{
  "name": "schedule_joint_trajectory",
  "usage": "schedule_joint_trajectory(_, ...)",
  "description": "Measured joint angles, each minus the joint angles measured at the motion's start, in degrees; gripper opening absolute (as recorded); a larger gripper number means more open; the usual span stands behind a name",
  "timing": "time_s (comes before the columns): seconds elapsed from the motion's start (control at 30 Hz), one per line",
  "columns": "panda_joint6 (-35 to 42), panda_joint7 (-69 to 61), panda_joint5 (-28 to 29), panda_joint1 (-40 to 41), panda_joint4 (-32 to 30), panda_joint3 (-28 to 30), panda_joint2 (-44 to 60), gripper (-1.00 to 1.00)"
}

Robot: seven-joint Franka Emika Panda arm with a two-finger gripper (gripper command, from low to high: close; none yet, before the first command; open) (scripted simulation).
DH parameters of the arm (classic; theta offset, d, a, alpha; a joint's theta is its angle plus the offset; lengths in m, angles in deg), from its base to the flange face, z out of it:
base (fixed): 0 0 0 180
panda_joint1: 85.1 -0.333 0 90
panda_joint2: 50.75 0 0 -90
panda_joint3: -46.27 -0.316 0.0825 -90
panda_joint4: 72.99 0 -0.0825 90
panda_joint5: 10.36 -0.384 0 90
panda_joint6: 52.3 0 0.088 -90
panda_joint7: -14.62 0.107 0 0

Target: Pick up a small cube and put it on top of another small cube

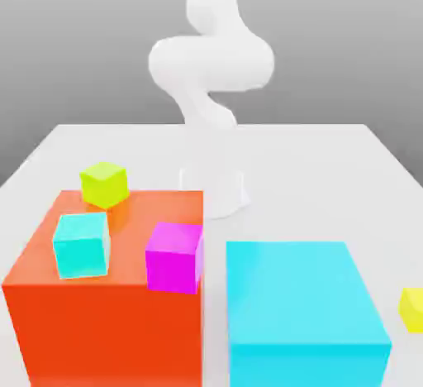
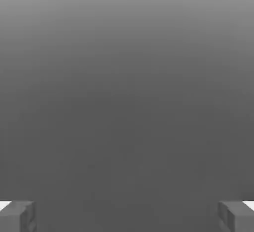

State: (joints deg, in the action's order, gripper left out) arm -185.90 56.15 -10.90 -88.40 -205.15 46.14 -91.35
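The small bright yellow cube [image 1: 413, 309] lies on the white table [image 1: 330, 170] at the exterior view's right edge, partly cut off by the frame. A small cyan cube [image 1: 82, 246] and a small magenta cube [image 1: 174, 257] rest on top of the big orange block [image 1: 99, 327]. A small lime cube [image 1: 104, 183] sits at that block's far edge. In the hand view my gripper [image 2: 127, 216] is open, its two grey fingertips [image 2: 17, 216] far apart with nothing between them, facing a plain grey background.
A big cyan block [image 1: 301, 311] stands on the table between the orange block and the yellow cube. The white arm [image 1: 211, 63] rises from its base [image 1: 223, 191] at the middle back of the table and leaves the top of the exterior view.
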Motion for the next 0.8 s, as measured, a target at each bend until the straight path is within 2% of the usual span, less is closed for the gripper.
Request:
schedule_joint_trajectory(0.5,-10.9,-25.0,-2.1,-16.4,-2.3,-4.9,31.5,0.0)
schedule_joint_trajectory(0.8,-17.4,-35.4,3.1,-24.8,-3.7,-9.2,50.3,0.0)
